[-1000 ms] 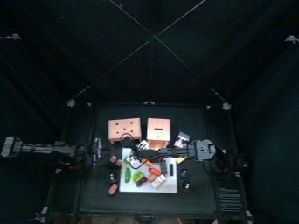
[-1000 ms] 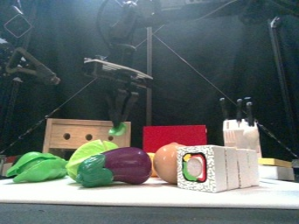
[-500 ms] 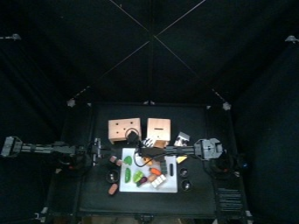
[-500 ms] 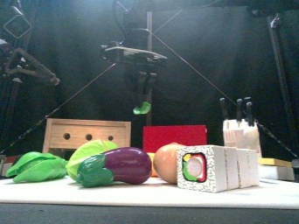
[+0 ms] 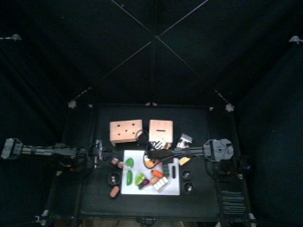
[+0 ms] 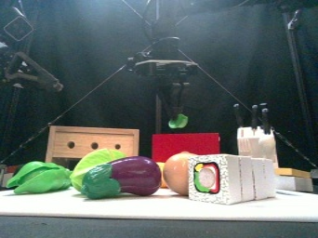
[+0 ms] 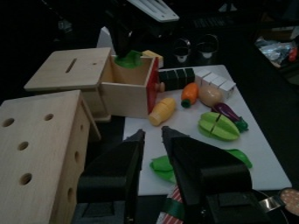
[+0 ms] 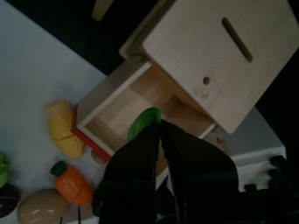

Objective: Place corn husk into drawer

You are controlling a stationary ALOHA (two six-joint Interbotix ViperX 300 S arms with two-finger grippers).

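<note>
My right gripper [image 8: 155, 131] is shut on a small green corn husk [image 8: 145, 122] and holds it just above the open wooden drawer [image 8: 126, 101] of the slotted box [image 8: 211, 52]. In the front view the husk [image 6: 179, 120] hangs from that gripper [image 6: 176, 104] above the drawer's red front [image 6: 187, 146]. The left wrist view shows the husk [image 7: 132, 59] over the drawer [image 7: 131, 86]. My left gripper [image 7: 152, 147] is open and empty, resting at the table's left [image 5: 73, 160].
A wooden box with holes [image 6: 92, 143] stands left of the drawer. Toy foods lie on the white board [image 5: 178, 186]: corn [image 8: 61, 122], carrot [image 8: 73, 185], eggplant [image 6: 134, 175], lettuce [image 6: 37, 177], a sushi roll [image 6: 211, 178]. A knife block [image 6: 256, 144] stands right.
My right gripper has carried the husk to the right, from beside the holed box to over the red-fronted drawer, and raised it. The left arm has not moved.
</note>
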